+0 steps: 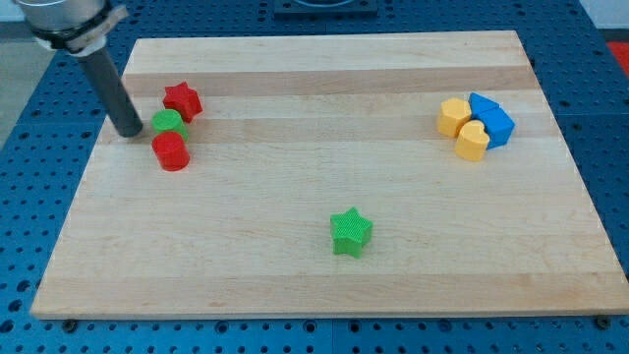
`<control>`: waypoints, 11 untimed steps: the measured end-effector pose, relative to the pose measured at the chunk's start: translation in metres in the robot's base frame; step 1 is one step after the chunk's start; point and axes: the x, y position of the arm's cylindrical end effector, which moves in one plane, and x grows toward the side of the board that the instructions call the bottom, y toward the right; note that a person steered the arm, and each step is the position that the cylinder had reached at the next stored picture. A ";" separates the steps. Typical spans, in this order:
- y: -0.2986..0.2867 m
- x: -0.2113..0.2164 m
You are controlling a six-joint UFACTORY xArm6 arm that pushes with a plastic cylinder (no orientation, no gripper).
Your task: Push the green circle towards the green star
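One bare rod, my tip [132, 133] left of green circle [168, 122], green star [351, 232] lower centre, open board [295, 177] between.

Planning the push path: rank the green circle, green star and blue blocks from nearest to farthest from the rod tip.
From my tip:
1. Green circle, just to its right, at the view's left.
2. Green star, lower centre.
3. Blue blocks, far right.

single cam only, no 2nd view to overlap. looks down at an angle from the near long edge of the wooden board [324, 197], facing its far edge. mid range: whole board in frame, blue perforated table [29, 177] round it.
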 end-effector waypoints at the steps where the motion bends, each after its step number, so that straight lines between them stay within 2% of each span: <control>1: 0.038 0.000; 4: 0.144 0.001; 7: 0.206 0.001; 11: 0.218 0.083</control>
